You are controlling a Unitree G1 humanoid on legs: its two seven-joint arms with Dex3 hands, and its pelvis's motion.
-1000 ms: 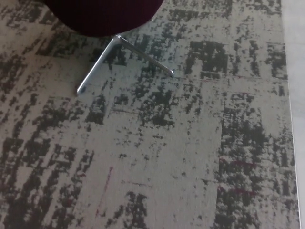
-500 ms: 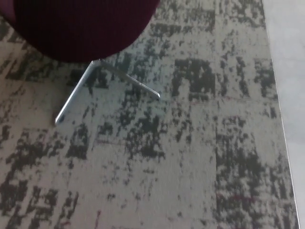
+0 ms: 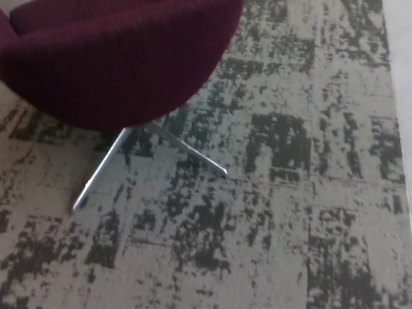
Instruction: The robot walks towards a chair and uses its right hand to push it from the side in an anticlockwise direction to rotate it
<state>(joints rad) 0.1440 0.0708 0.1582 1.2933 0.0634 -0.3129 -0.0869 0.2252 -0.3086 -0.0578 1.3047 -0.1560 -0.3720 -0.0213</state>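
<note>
A dark maroon upholstered chair [image 3: 116, 58] with a rounded shell fills the upper left of the head view. Two shiny metal legs show beneath it: one leg [image 3: 100, 170] runs down to the left, the other leg [image 3: 190, 151] runs down to the right. The rest of the base is hidden under the seat. Neither of my hands shows in the picture.
Grey carpet [image 3: 257, 225] with dark blotchy patterning covers the floor in front of and to the right of the chair. A pale strip of floor edge [image 3: 404, 77] runs along the far right.
The whole picture has shifted: the camera has moved closer and tilted up, so more of the chair's shell now shows. The chair itself does not appear to have moved.
</note>
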